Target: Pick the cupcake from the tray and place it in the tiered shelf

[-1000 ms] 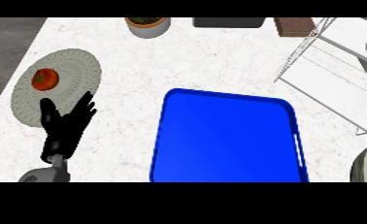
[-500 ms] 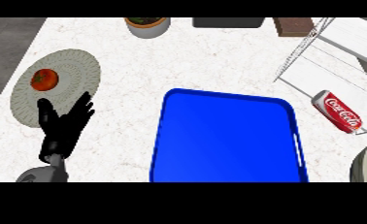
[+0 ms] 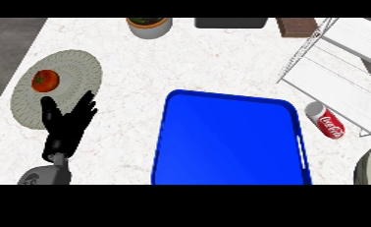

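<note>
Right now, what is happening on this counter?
Nothing is being held. The left hand rests open beside the round mat that carries a tomato; the right hand is out of view. The blue tray shows no cupcake. A red soda can lies between the tray and the white tiered shelf.

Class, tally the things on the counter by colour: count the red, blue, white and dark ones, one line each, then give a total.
Red: 2, the tomato and the cola can
Blue: 1, the tray
White: 1, the wire shelf
Dark: 2, the flat black block and the brown block
Total: 6
</note>
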Motion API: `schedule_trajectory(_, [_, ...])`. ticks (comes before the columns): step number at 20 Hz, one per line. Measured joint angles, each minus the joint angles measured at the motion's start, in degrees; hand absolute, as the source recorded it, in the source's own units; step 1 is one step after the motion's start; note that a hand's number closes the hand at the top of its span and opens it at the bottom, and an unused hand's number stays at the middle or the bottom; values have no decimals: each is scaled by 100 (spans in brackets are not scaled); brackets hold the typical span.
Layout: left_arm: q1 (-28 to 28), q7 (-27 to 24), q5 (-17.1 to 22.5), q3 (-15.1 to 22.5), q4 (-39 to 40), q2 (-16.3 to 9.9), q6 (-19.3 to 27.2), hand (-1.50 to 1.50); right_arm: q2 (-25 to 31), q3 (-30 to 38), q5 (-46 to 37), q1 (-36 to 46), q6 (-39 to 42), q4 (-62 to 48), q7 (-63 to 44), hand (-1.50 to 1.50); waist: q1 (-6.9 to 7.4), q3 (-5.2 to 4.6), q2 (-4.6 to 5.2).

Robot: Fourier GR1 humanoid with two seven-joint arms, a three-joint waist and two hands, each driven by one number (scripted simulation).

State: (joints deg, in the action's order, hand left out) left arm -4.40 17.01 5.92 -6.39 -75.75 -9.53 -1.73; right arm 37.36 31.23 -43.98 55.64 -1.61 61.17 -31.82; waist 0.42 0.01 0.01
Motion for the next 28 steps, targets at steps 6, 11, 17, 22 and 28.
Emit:
schedule_trajectory(6, [78,42,-2,18,-103,15,-9,0,-43,476,627,145,-365,174,-26,-150,-10,1,-4])
schedule_trajectory(11, [183,-76,-49,31,-121,50,10,0,177,860,867,173,-869,301,-59,-150,-18,-1,-4])
schedule_trajectory(17, [241,-12,-43,11,-213,52,33,0,565,1136,737,-258,-1270,767,-448,-150,-62,-2,-17])
schedule_trajectory(22, [315,-73,-37,-13,-217,58,19,0,931,1831,1054,-839,-1302,1229,-647,-150,-116,-1,-28])
schedule_trajectory(28, [322,40,-26,-25,-325,34,10,0,1326,2768,1962,-1726,-581,1842,-805,-150,-137,1,-31])
